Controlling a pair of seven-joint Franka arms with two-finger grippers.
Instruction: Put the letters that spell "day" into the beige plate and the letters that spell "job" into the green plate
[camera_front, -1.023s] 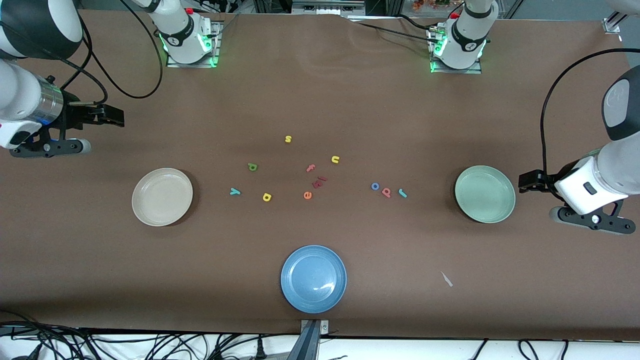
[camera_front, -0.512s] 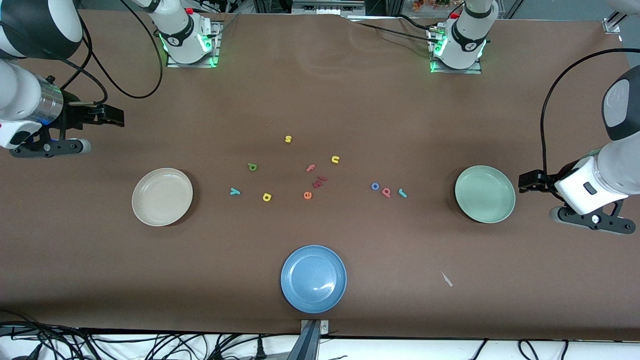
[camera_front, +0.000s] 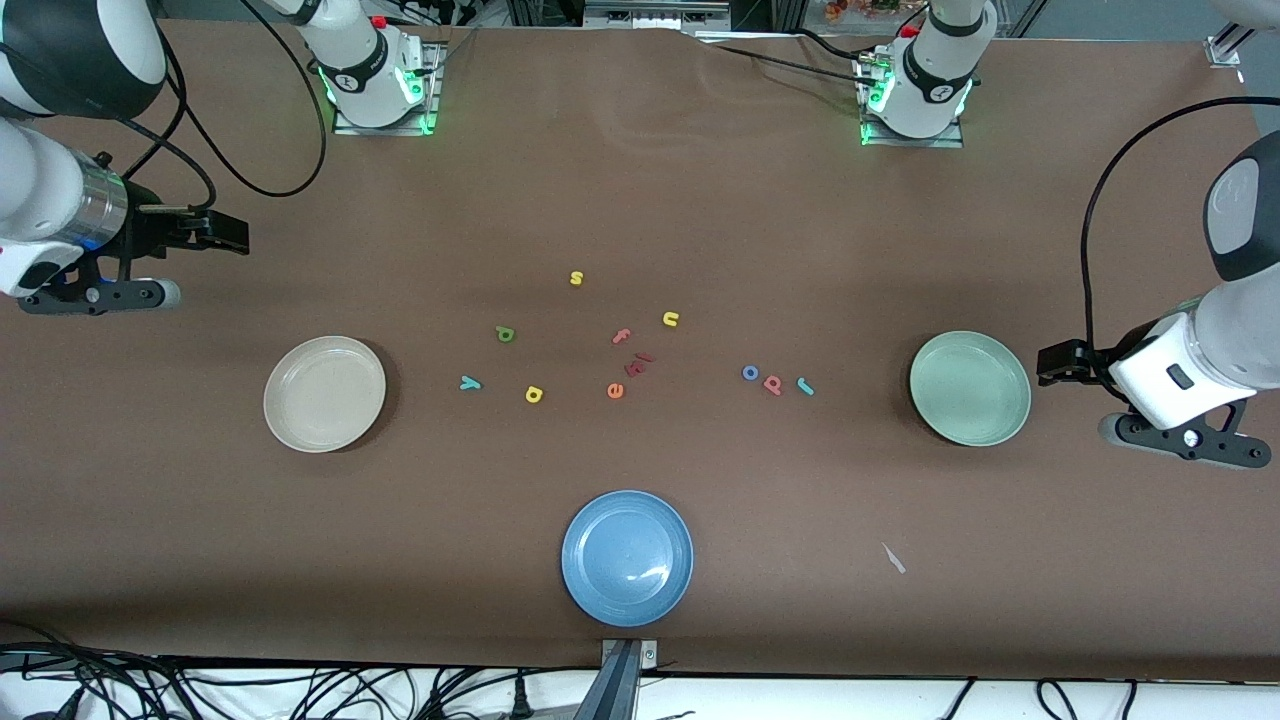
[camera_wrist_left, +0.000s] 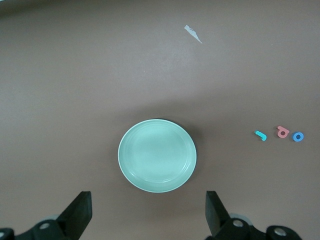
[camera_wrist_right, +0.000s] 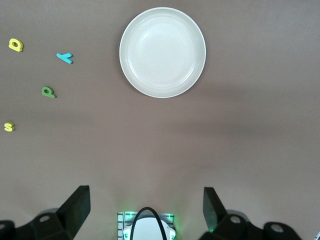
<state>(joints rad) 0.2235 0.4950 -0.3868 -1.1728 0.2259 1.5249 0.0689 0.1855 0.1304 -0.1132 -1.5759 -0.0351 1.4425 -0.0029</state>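
Observation:
The empty beige plate lies toward the right arm's end, the empty green plate toward the left arm's end. Green "d", yellow "a" and teal "y" lie on the table near the beige plate. Blue "o", salmon "b" and teal "j" sit in a row near the green plate. My left gripper hangs open over bare table beside the green plate. My right gripper hangs open over bare table at its end.
A blue plate sits near the front edge. Spare letters lie mid-table: yellow "s", yellow "u", pink "f", orange "e", dark red pieces. A paper scrap lies nearer the camera than the green plate.

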